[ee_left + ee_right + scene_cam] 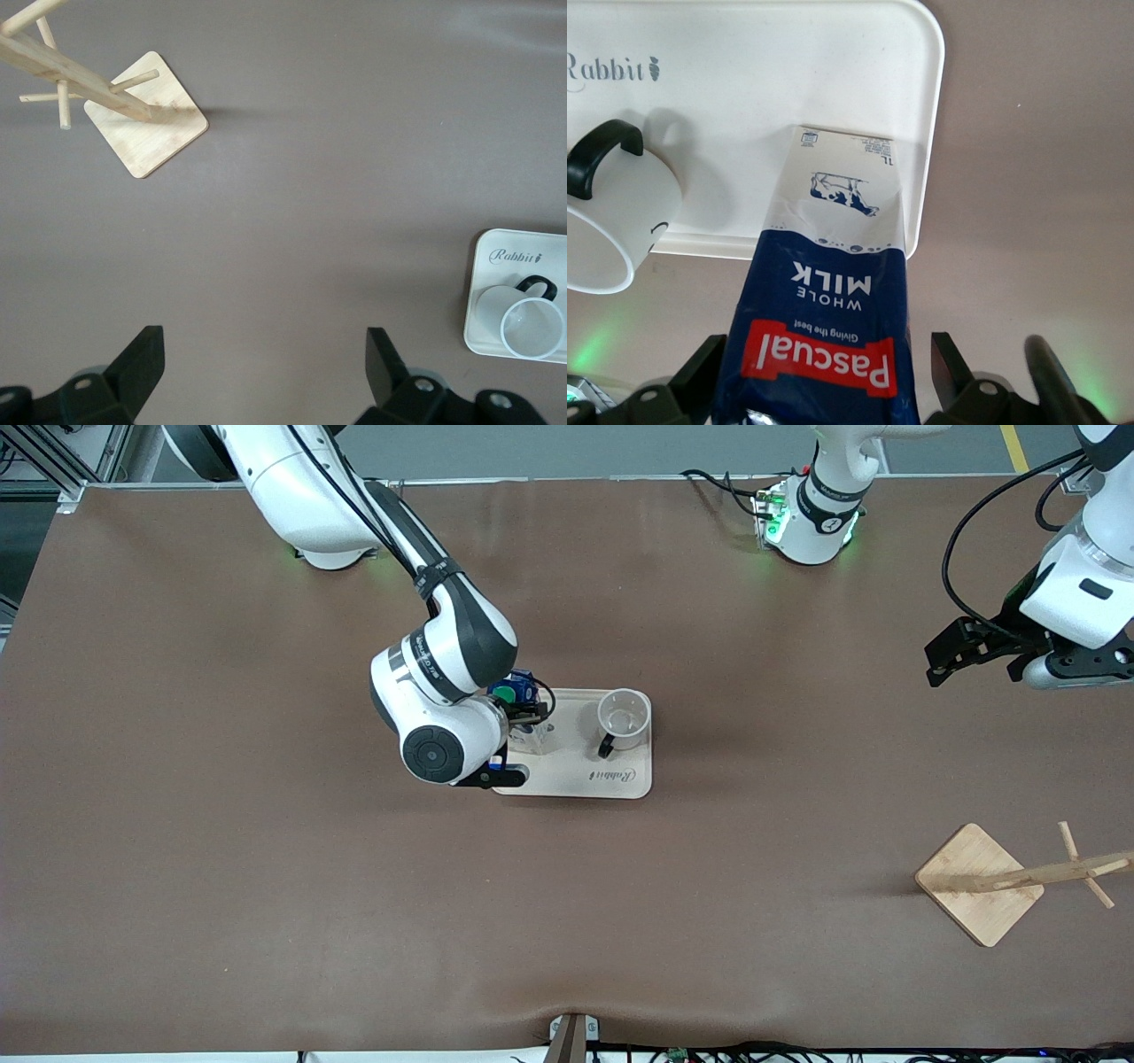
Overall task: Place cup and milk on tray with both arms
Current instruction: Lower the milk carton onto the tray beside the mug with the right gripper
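Note:
The milk (pixel 514 689) stands upright on the cream tray (pixel 576 766), at the tray's end toward the right arm. My right gripper (pixel 524 710) is down over the carton with its fingers open on either side of it. In the right wrist view the milk (pixel 833 292) fills the space between the fingers of the right gripper (pixel 828 372), with a gap at one side. The cup (pixel 625 713) stands upright at the tray's other end, handle toward the front camera. My left gripper (pixel 979 662) hangs open and empty over bare table at the left arm's end.
A wooden cup stand with a square base (pixel 979 881) sits toward the left arm's end, nearer the front camera. In the left wrist view I see this stand (pixel 146 124), the tray (pixel 509 266) and the cup (pixel 532 323). Brown mat covers the table.

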`<state>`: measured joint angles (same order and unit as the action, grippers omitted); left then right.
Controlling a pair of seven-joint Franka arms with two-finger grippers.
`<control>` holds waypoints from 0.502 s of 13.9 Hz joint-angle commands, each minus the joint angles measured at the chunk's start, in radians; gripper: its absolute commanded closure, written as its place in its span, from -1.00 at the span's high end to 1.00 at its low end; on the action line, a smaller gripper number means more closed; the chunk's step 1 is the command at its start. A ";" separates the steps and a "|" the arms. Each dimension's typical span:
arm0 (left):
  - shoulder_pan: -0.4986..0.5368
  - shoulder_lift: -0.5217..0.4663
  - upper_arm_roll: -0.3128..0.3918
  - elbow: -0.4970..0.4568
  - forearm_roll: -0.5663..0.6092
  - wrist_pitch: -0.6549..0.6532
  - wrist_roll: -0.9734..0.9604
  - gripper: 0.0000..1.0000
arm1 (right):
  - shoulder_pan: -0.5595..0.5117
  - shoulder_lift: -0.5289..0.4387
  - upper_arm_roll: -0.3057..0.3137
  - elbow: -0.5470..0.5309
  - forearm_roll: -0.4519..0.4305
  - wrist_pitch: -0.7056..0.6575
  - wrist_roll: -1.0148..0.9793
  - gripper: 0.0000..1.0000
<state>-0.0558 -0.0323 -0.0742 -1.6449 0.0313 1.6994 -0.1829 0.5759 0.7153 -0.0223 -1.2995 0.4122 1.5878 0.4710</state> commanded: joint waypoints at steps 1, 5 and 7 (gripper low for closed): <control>-0.003 -0.015 0.005 0.001 -0.019 0.000 0.014 1.00 | -0.002 0.001 -0.001 0.019 0.000 -0.009 0.008 1.00; -0.003 -0.017 0.005 0.001 -0.019 -0.001 0.017 1.00 | -0.013 0.001 -0.001 0.022 0.007 -0.009 0.005 1.00; -0.003 -0.017 0.007 0.000 -0.019 -0.001 0.019 1.00 | -0.013 0.001 0.001 0.022 0.008 -0.009 0.005 1.00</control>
<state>-0.0558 -0.0323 -0.0742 -1.6429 0.0304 1.6994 -0.1828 0.5689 0.7152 -0.0261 -1.2932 0.4134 1.5878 0.4710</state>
